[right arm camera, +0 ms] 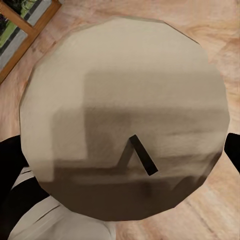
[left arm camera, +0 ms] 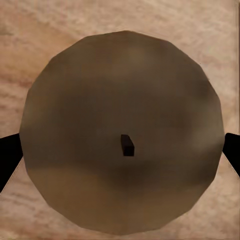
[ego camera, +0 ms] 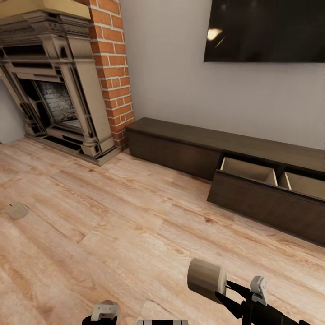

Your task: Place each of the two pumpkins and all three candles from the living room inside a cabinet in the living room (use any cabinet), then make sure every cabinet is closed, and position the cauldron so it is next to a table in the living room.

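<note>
Evidently bound for the cabinet [ego camera: 180, 146], whose drawer [ego camera: 266, 180] stands pulled open ahead, both grippers carry candles: the right gripper [ego camera: 221, 291] pinches one candle [ego camera: 206, 278] sideways, the left gripper's fingers [left arm camera: 6, 160] clasp another candle [left arm camera: 120, 132], and a third candle [ego camera: 16, 210] lies on the floor [ego camera: 113, 216].

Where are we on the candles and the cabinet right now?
Done: one drawer of the cabinet stands open; what shows of its interior looks empty. In hand: the right hand grips a candle, and the left wrist view shows another candle between that hand's fingers. Left: a third candle lies on the floor; nothing looks stowed yet.
</note>
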Robot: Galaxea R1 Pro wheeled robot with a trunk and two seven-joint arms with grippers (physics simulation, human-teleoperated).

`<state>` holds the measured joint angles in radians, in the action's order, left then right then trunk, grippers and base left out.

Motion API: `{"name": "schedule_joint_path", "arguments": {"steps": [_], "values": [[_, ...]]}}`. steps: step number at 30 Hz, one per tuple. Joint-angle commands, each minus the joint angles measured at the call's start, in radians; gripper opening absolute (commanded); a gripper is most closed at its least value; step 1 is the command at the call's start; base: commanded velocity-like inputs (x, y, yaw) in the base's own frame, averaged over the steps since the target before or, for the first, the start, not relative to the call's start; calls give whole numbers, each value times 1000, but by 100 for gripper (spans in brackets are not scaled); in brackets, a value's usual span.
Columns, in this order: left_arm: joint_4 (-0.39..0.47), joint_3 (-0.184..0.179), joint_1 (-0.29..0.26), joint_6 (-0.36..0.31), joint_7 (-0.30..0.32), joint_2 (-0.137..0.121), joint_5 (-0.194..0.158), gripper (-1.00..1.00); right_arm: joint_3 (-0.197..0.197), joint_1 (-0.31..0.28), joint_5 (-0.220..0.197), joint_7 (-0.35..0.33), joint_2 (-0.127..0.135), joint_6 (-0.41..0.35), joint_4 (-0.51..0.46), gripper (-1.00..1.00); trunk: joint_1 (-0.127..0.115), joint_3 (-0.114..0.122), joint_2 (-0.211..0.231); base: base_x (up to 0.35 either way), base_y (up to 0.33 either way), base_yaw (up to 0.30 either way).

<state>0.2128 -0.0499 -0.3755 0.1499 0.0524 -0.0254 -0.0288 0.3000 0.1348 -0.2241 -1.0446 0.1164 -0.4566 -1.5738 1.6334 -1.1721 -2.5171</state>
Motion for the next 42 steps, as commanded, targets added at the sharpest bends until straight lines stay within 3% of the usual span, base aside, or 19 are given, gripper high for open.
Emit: {"name": "schedule_joint_path", "arguments": {"steps": [1, 10, 15, 24, 28, 35, 39, 42], "values": [[-1, -6, 0, 3, -2, -1, -2, -100, 1, 0, -8, -2, 1, -11, 0, -100, -1, 3, 0, 0, 0, 0], [0, -5, -2, 1, -1, -1, -3, -100, 5, -2, -7, 0, -1, -10, 5, -100, -5, 38, 2, 0, 0, 0], [0, -5, -2, -5, -2, -1, -3, -100, 3, -3, -10, 63, -1, -9, 7, -100, -7, 57, 3, 0, 0, 0], [0, -7, -2, -10, -2, -1, -3, -100, 7, -3, -13, 97, 0, -10, 11, -100, -11, 92, 5, 0, 0, 0], [0, -7, -2, -9, -2, -1, -3, -100, 9, -3, -14, 233, -3, -9, 26, -100, -13, 108, 6, 0, 0, 0], [1, -7, 0, -7, -1, -2, -2, -100, 10, 0, -15, 575, -8, -2, 94, -100, -16, 135, 8, 0, 0, 0], [3, -7, 0, -5, -1, -2, -2, -100, 5, 1, -15, 801, -27, 5, 154, -100, -18, 150, 9, 0, 0, 0], [3, -7, 0, -1, -2, -3, -2, -100, 1, 2, -15, 891, -56, 7, 186, -100, -19, 162, 10, 0, 0, -22]]}}
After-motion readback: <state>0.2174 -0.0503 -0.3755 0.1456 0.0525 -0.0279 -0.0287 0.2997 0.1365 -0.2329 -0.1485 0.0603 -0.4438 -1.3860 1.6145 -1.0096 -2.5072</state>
